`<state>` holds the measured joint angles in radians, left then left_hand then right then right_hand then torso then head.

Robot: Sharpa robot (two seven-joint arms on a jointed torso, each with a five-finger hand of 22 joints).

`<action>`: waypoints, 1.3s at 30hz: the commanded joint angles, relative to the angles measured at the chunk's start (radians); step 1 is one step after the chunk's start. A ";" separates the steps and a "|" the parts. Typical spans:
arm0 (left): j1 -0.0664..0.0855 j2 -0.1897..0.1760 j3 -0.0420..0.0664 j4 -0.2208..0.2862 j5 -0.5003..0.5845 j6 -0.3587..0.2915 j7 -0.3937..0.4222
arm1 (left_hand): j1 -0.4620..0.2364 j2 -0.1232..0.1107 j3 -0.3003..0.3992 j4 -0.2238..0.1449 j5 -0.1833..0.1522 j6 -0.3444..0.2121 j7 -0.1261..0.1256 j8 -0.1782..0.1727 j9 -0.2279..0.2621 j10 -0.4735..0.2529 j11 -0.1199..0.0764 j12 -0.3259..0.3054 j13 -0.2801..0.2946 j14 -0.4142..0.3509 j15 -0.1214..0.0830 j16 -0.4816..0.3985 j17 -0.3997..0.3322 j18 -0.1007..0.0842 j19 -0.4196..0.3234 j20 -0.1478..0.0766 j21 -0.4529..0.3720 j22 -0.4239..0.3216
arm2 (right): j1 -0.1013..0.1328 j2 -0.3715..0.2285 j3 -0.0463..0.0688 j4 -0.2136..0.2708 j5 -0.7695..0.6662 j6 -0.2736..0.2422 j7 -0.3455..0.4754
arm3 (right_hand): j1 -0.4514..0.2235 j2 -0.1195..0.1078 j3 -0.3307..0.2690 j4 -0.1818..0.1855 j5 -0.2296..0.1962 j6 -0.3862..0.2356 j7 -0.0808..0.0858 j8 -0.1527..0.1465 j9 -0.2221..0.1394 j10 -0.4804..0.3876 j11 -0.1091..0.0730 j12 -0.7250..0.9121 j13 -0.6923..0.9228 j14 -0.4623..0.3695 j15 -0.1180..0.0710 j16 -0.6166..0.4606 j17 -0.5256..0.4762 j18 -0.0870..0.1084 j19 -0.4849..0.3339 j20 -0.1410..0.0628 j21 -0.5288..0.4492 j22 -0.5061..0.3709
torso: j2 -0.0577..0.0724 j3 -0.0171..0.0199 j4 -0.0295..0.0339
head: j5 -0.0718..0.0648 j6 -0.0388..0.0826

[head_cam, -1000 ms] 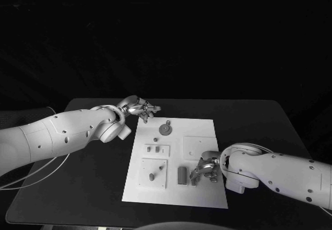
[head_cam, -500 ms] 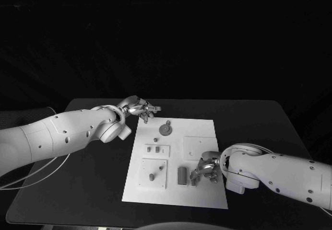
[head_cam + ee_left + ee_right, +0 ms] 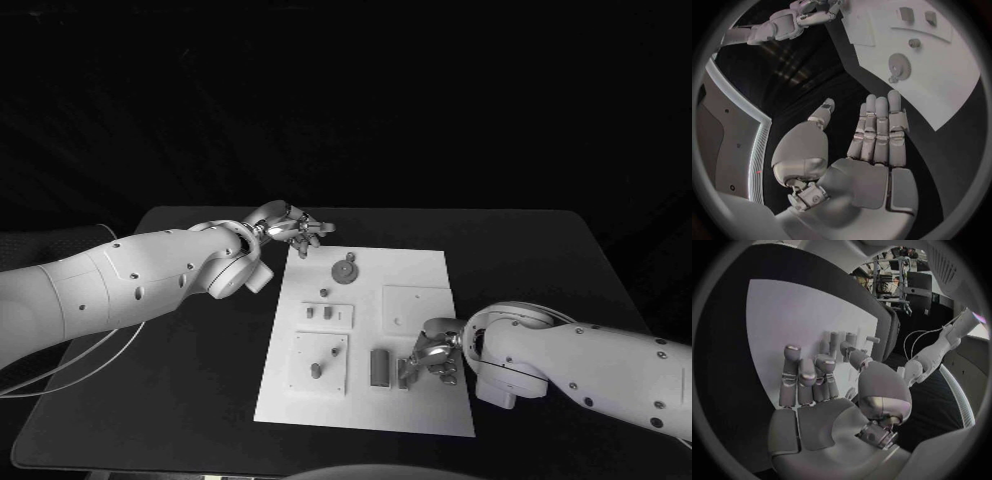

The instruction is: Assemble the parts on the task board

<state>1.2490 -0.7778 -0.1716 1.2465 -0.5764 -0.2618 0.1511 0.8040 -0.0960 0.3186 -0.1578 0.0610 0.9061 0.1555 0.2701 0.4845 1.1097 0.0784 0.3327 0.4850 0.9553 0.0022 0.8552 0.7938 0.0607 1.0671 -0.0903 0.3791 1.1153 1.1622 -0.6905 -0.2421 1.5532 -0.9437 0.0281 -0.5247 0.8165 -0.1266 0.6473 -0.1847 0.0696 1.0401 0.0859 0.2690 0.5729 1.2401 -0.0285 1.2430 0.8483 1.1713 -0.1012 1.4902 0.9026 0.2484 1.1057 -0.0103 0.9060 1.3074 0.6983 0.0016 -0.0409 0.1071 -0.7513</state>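
The white task board [image 3: 421, 405] lies mid-table with small grey parts on it: a round disc [image 3: 345, 268], a small peg [image 3: 325, 292] and an upright grey block [image 3: 381, 367]. My left hand [image 3: 289, 228] hovers just off the board's far left corner. Its fingers are straight and apart [image 3: 878, 131] and hold nothing; the disc [image 3: 898, 64] lies beyond them. My right hand [image 3: 430, 358] sits low over the board's near right part, just right of the grey block. Its fingers [image 3: 811, 375] are curled toward the thumb [image 3: 859, 361]. No part is pinched there.
The black table [image 3: 188, 400] surrounds the board, with bare room to the left and far right. One of the two raised square plates [image 3: 417, 298] [image 3: 320, 385] on the board carries small pegs. My right arm [image 3: 779, 27] shows across the board in the left wrist view.
My right hand and forearm have slipped slightly toward the board's near edge. The left hand has stayed put.
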 commanded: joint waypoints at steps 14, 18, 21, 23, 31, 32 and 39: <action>0.001 -0.005 0.001 0.005 -0.001 0.006 0.004 | 0.011 0.001 -0.003 -0.002 0.000 0.006 0.001 0.001 -0.002 -0.009 -0.001 -0.002 0.001 -0.001 0.000 -0.006 0.002 0.025 -0.002 -0.006 -0.007 0.002 | -0.002 -0.027 -0.001 0.026 -0.030 0.070 0.001 | 0.027 -0.024 -0.001 -0.015 -0.016 0.006 -0.003 0.006 0.005 -0.003 0.000 -0.003 -0.001 0.000 -0.008 -0.005 0.000 0.013 0.002 -0.007 -0.006 0.013 | 0.000 0.0006 -0.0010 | 0.000 0.009; 0.001 -0.004 0.001 0.006 -0.001 0.007 0.004 | 0.011 0.001 -0.003 -0.002 0.000 0.006 0.001 0.001 -0.002 -0.009 -0.001 -0.002 0.001 -0.001 0.000 -0.006 0.002 0.025 -0.002 -0.006 -0.007 0.002 | -0.002 -0.023 -0.001 0.026 -0.031 0.068 0.001 | 0.029 -0.017 -0.005 -0.019 -0.018 0.007 -0.003 0.007 0.006 -0.003 -0.001 -0.004 -0.001 0.000 -0.008 -0.004 0.000 0.013 0.002 -0.006 -0.006 0.014 | 0.000 -0.0001 -0.0006 | -0.001 0.009; 0.001 -0.003 0.001 0.006 -0.001 0.006 0.004 | 0.011 0.001 -0.003 -0.002 0.001 0.006 0.001 0.001 -0.002 -0.009 -0.001 -0.002 0.001 -0.001 0.000 -0.006 0.002 0.025 -0.002 -0.006 -0.007 0.002 | -0.003 -0.019 -0.001 0.027 -0.032 0.067 0.003 | 0.031 -0.013 -0.007 -0.022 -0.017 0.007 -0.004 0.008 0.007 -0.003 -0.001 -0.004 -0.001 0.000 -0.008 -0.004 0.000 0.013 0.001 -0.006 -0.005 0.014 | 0.000 0.0000 -0.0008 | -0.001 0.008; 0.001 -0.003 0.001 0.006 -0.001 0.006 0.004 | 0.011 0.002 -0.003 -0.002 0.001 0.006 0.001 0.002 -0.002 -0.008 -0.001 -0.002 0.001 -0.001 0.000 -0.006 0.002 0.025 -0.002 -0.006 -0.007 0.002 | -0.003 -0.016 -0.001 0.025 -0.032 0.066 0.003 | 0.033 -0.011 -0.010 -0.025 -0.018 0.010 -0.005 0.009 0.008 -0.002 -0.002 -0.003 -0.001 0.000 -0.007 -0.004 0.000 0.013 0.001 -0.006 -0.005 0.014 | 0.001 -0.0001 -0.0006 | 0.000 0.007; 0.001 -0.003 0.001 0.006 -0.002 0.007 0.004 | 0.011 0.002 -0.003 -0.002 0.001 0.006 0.001 0.002 -0.002 -0.008 -0.001 -0.002 0.001 -0.001 -0.001 -0.006 0.002 0.025 -0.001 -0.006 -0.008 0.003 | -0.004 -0.005 -0.002 0.022 -0.033 0.068 0.004 | 0.037 -0.002 -0.014 -0.034 -0.017 0.015 -0.007 0.013 0.010 -0.002 -0.004 -0.004 -0.002 0.000 -0.006 -0.003 0.000 0.013 0.001 -0.006 -0.005 0.014 | 0.000 -0.0005 0.0001 | 0.002 0.005; 0.001 -0.003 0.001 0.006 -0.002 0.007 0.004 | 0.011 0.002 -0.003 -0.002 0.001 0.006 0.001 0.002 -0.002 -0.008 -0.001 -0.002 0.001 -0.001 -0.001 -0.006 0.002 0.025 -0.001 -0.006 -0.008 0.003 | -0.005 -0.004 -0.002 0.022 -0.034 0.069 0.004 | 0.037 -0.001 -0.014 -0.035 -0.017 0.015 -0.007 0.013 0.010 -0.002 -0.005 -0.004 -0.002 0.000 -0.006 -0.003 0.000 0.013 0.001 -0.006 -0.005 0.014 | 0.000 -0.0004 0.0000 | 0.002 0.005; 0.001 -0.003 0.001 0.006 -0.002 0.007 0.004 | 0.012 0.002 -0.003 -0.002 0.001 0.006 0.001 0.002 -0.002 -0.008 -0.001 -0.002 0.001 -0.001 -0.001 -0.006 0.002 0.025 -0.001 -0.006 -0.008 0.003 | -0.006 -0.002 -0.002 0.014 -0.045 0.071 -0.005 | 0.044 0.009 -0.016 -0.045 -0.016 0.017 -0.008 0.014 0.012 -0.001 -0.006 -0.003 -0.002 0.001 -0.006 -0.002 0.000 0.013 0.002 -0.006 -0.004 0.015 | 0.000 -0.0008 -0.0007 | 0.001 0.004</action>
<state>1.2491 -0.7824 -0.1717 1.2498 -0.5768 -0.2619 0.1494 0.8040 -0.0960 0.3186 -0.1578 0.0610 0.9060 0.1555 0.2701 0.4838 1.1097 0.0785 0.3327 0.4850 0.9553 0.0021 0.8552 0.7953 0.0608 1.0654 -0.0886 0.3752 1.1168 1.1568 -0.6936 -0.2434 1.5686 -0.9714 0.0789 -0.5240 0.8637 -0.1238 0.6315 -0.2279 0.0581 1.0494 0.0765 0.2779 0.5839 1.2402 -0.0286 1.2430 0.8480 1.1752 -0.1017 1.4902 0.9027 0.2495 1.1055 -0.0101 0.9060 1.3075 0.6985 0.0011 -0.0411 0.1086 -0.7471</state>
